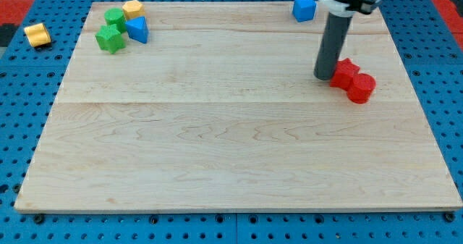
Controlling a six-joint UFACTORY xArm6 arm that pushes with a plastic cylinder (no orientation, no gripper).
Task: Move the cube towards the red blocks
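a pale wooden counter [217, 142] with visible plank seams lies on a blue pegboard [22, 128]. there is no claw, only a dark rod; my tip [324, 77] stands on the counter, touching the left side of the two red blocks [353, 80] at the view's right. the blue cube [304, 8] sits near the top edge, well apart above them. at top left cluster two green blocks [111, 31], a yellow block [133, 10] and a blue block [137, 30]; another yellow one [36, 35] lies off the counter.

Wooden board [217, 142] with coloured blocks [111, 38]
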